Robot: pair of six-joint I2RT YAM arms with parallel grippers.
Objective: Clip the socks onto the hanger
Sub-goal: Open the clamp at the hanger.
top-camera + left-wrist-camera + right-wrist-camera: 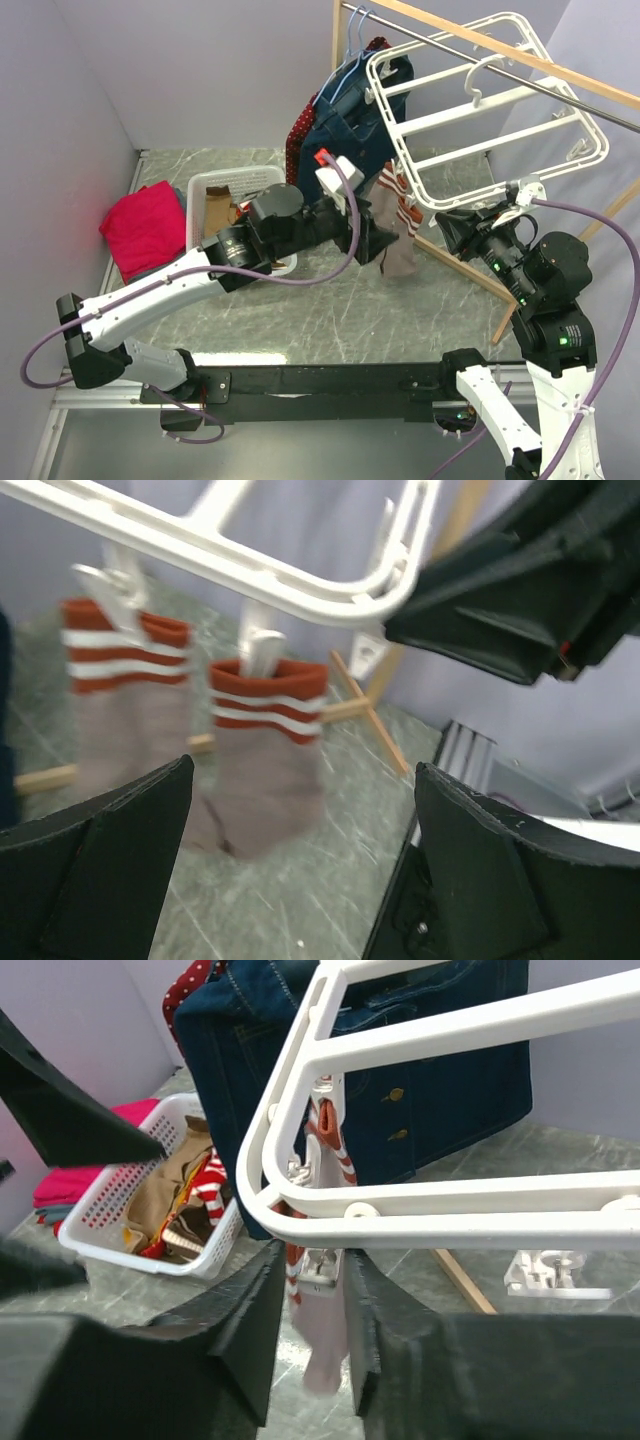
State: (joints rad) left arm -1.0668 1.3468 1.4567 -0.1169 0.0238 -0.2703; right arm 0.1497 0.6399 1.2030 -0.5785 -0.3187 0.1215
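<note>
- While I view from overhead, the hanger (480,1228) hangs tilted from a metal rod (560,72) over the back right of the table (330,310), with its near-left corner lowest.
- Socks (265,770): I count two, taupe with reddish-brown, white-striped cuffs. Each is pinched at the cuff by a clip under the hanger's left edge. They hang side by side, slightly apart.
- Left gripper (300,780): its fingers are spread wide with nothing between them. The socks hang beyond the gap, untouched.
- Right gripper (312,1252): its fingers stand close, leaving a narrow slot. A white clip (318,1272) and a pale sock below it show through the slot, under the hanger's rim. I cannot tell whether the pads press the clip or it lies beyond them.
- Clearance between arms: the grippers face each other across the hanger's low corner, near one another. My left wrist view has the right gripper just beside the rim.
- Edges, right: the rack's wooden foot (470,275) runs across the table below the socks.
- Edges, left: a white basket (100,1210) sits beside my left forearm, and a pink cloth (145,235) lies against the left wall.
- Edges, rear: a navy garment (350,130) hangs just behind the hanger's left edge.
- Open room: the broadest stretch of tabletop lies between the arm bases and the socks.
</note>
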